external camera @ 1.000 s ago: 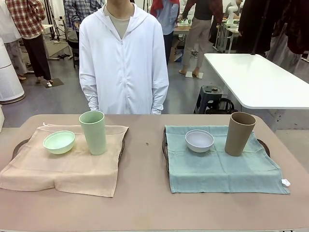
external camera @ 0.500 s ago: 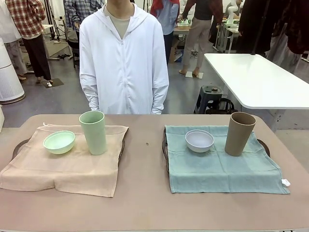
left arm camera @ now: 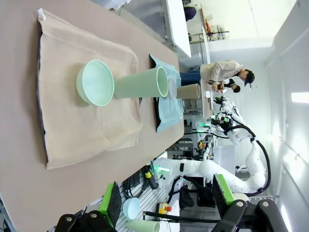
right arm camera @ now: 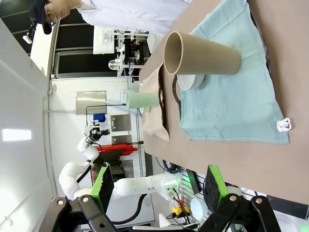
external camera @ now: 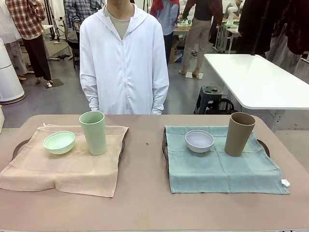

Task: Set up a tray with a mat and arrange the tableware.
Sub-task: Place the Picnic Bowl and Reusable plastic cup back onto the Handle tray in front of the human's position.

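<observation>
Left gripper (left arm camera: 166,205) and right gripper (right arm camera: 157,186): jaws spread wide, grasping nothing, clear of the worktop (external camera: 145,208). Green cup (external camera: 93,132) and pale bowl (external camera: 59,142) sit on the beige mat (external camera: 63,169); brown cup (external camera: 239,134), white bowl (external camera: 199,140) on the teal mat (external camera: 222,171). Probably light, rigid, slick; pinch rims.

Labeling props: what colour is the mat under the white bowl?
Pale teal-green mat, clearest in the front view.

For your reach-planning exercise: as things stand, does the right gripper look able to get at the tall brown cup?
Probably yes. The right gripper is open, and the tall brown cup stands upright on the teal mat apart from the white bowl, with nothing between it and the robot's side.
</observation>
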Available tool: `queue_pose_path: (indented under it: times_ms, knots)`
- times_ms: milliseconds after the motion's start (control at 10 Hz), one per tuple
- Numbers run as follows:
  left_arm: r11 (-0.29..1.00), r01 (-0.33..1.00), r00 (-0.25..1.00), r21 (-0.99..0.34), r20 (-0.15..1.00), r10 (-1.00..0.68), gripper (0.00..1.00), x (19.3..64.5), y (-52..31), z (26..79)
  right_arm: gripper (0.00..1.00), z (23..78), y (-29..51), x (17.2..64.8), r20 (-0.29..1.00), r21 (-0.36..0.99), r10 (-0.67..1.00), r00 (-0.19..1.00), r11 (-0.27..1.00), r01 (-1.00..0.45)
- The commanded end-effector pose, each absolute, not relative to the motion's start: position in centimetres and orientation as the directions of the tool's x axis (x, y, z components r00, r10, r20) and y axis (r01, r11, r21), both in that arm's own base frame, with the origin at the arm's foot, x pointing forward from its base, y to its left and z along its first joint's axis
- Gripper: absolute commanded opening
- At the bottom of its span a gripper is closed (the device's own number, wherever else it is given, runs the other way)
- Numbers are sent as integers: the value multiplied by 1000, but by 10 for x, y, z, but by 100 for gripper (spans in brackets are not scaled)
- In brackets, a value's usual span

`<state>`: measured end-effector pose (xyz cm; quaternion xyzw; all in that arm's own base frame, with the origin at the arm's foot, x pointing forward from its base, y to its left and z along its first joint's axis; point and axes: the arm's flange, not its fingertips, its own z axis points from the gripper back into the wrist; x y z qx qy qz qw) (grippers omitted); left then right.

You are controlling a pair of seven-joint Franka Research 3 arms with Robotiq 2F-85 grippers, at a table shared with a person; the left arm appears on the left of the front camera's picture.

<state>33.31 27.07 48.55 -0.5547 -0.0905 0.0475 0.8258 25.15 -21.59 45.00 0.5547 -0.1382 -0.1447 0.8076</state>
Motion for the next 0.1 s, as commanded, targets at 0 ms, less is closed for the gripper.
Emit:
queue_pose_path:
  times_ms: [0]
  knots:
    - [371, 28, 975, -928, 107, 194, 100, 333, 271, 485, 100, 449, -216, 251, 67, 939, -384, 921, 336, 72]
